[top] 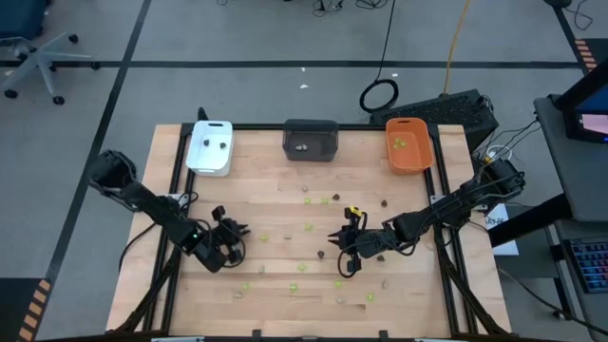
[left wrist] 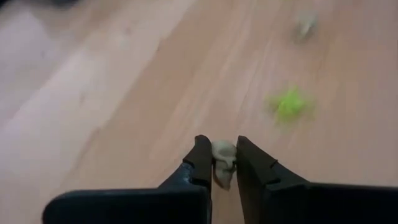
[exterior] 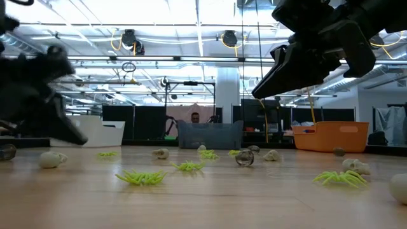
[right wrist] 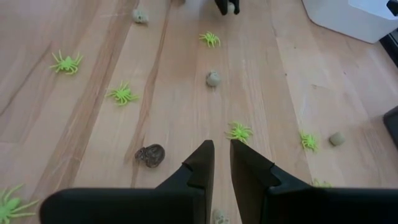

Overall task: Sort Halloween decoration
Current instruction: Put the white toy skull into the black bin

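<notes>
Left wrist view puts you mid-pick: the left tool (left wrist: 225, 163) is clenched on a pale skull piece (left wrist: 223, 163), pinched between the two dark fingers above the bench (left wrist: 124, 93). A lime green spider (left wrist: 290, 104) and another pale piece (left wrist: 303, 26) lie near, blurred. Your step in hand looks like lifting one beige piece out of the scatter. The next move, by this reading, calls for a carry to the far edge, where the white tray (top: 210, 148), the dark grey tray (top: 311, 140) and the orange tray (top: 408, 144) stand in a row. Which tray takes skulls you cannot tell from here. Your left arm reaches low over the bench's left half. The right tool (right wrist: 222, 158) hovers over the middle of the bench, fingers nearly together, holding nothing, a dark brown piece (right wrist: 150, 155) just beside it.
</notes>
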You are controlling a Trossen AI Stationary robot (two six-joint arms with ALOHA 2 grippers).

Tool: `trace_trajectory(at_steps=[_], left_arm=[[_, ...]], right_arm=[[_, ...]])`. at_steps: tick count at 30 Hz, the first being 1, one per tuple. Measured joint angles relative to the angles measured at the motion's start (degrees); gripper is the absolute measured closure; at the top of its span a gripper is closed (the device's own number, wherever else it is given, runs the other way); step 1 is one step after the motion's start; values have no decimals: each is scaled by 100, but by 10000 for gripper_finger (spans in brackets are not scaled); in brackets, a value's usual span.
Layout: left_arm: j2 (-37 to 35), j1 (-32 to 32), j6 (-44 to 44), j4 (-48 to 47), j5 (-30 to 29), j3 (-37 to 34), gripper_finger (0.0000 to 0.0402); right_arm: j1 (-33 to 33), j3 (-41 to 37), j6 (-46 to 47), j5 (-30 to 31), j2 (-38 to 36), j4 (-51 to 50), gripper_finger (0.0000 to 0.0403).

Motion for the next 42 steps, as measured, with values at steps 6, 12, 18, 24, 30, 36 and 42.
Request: trace_trajectory(at_steps=[6, 12, 18, 24, 30, 36, 42], left_arm=[[-223, 313, 1257, 175, -127, 289, 370], [-237, 673, 3191, 845, -127, 596, 370], [-240, 1000, 5150, 1409, 49, 919, 369], [-244, 1220, 6582, 1559, 176, 1181, 366], [-246, 1444, 7847, 1799, 218, 1309, 364], [-246, 1590, 8968, 2308, 222, 1347, 364], [-246, 1634, 10450, 2722, 319, 1347, 363]], right_arm=[[0, 0, 0, 0, 0, 16, 362], [0, 0, 2, 0, 0, 15, 362], [0, 0, 2, 0, 0, -4, 362], [1, 0, 2, -2, 0, -6, 362], [1, 0, 17, 0, 0, -8, 362], [0, 0, 155, 0, 0, -27, 362], [1, 0, 155, 0, 0, -27, 362]])
